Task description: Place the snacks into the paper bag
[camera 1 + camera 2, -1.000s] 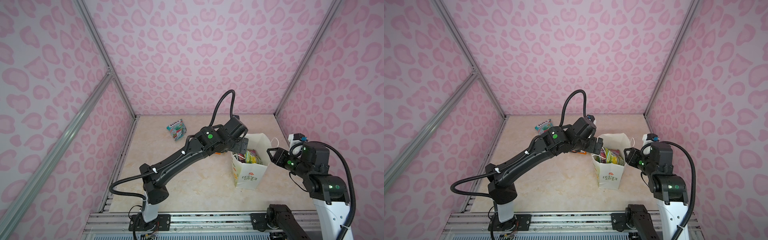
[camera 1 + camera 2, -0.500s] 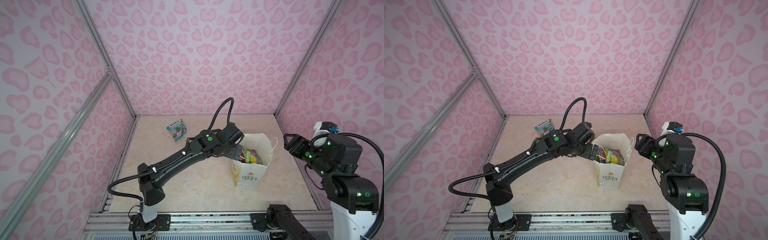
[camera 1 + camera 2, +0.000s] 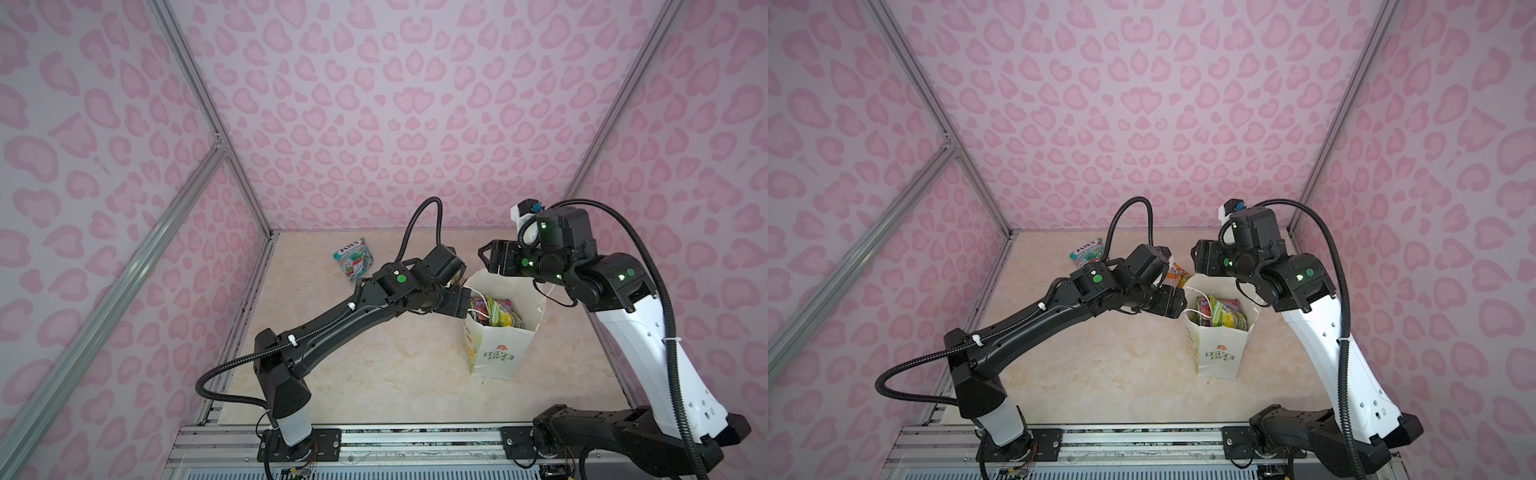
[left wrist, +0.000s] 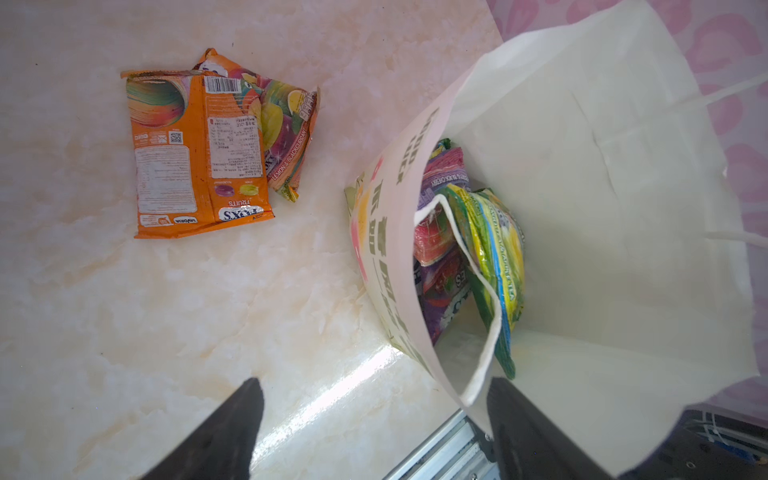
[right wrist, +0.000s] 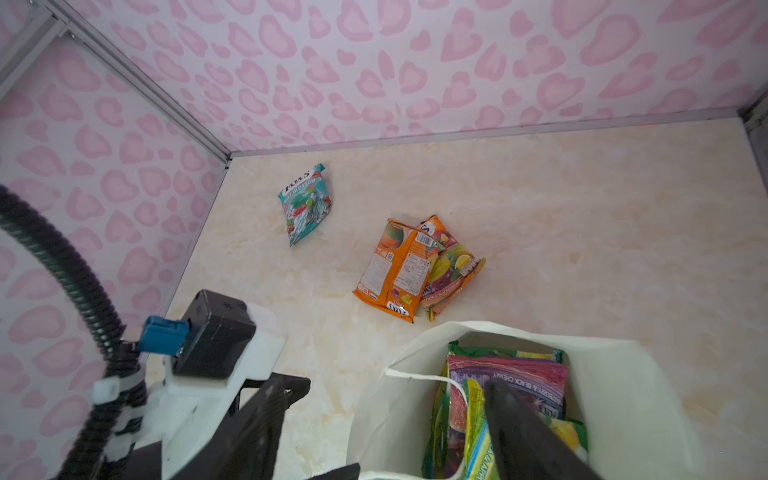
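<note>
tabletop (image 3: 374, 374) in a pale marble pattern carries the white paper bag (image 3: 498, 357), which stands upright with its mouth open and several fox's pouches (image 4: 490, 241) on end inside. left gripper (image 4: 374, 384) sits at the bag's left rim, fingers spread and empty, with a corner of the rim between them; i cannot tell whether it touches the paper. right gripper (image 5: 399, 382) hangs above the bag's far rim, fingers also spread and holding nothing, aimed toward the back wall. orange pouch (image 5: 395, 270) lies flat just beyond the bag's far-left corner, overlapping a lemon & blackcurrant pouch (image 5: 453, 270). its long axis runs roughly along the right gripper's reach, so those fingers would likely close across its short width. that gripper looks farther but freer. teal pouch (image 5: 305, 203) lies well apart, near the back-left corner.
</note>
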You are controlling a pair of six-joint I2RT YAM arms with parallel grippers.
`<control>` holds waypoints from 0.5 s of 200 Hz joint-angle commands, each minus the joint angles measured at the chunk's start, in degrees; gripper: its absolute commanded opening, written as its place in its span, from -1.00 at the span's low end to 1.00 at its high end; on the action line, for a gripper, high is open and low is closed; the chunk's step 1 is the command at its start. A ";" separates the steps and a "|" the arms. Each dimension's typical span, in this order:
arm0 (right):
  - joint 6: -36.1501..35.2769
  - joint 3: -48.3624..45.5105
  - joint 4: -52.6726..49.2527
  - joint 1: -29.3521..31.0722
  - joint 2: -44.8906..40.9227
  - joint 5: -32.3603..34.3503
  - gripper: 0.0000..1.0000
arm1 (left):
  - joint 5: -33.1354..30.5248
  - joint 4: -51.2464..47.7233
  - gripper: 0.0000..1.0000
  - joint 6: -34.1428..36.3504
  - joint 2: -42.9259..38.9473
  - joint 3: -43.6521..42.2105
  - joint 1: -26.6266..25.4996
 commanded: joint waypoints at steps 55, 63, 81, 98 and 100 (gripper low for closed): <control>-3.66 -17.36 2.36 -7.31 -2.60 -8.31 0.68 | 0.51 -0.43 0.56 0.51 4.79 5.58 0.00; -4.14 -18.87 2.36 -7.74 -3.16 -7.69 0.66 | 0.40 -0.54 0.54 0.60 5.01 6.04 0.04; -5.34 -21.44 2.36 -7.76 -3.81 -7.19 0.60 | 0.43 -0.58 0.50 0.64 5.03 6.39 0.06; -6.43 -23.67 2.91 -7.71 -3.98 -7.92 0.50 | 0.64 -0.69 0.48 0.82 5.27 6.55 0.09; -6.51 -23.89 2.96 -7.74 -3.98 -7.97 0.49 | 0.65 -0.77 0.47 0.85 5.35 6.60 0.09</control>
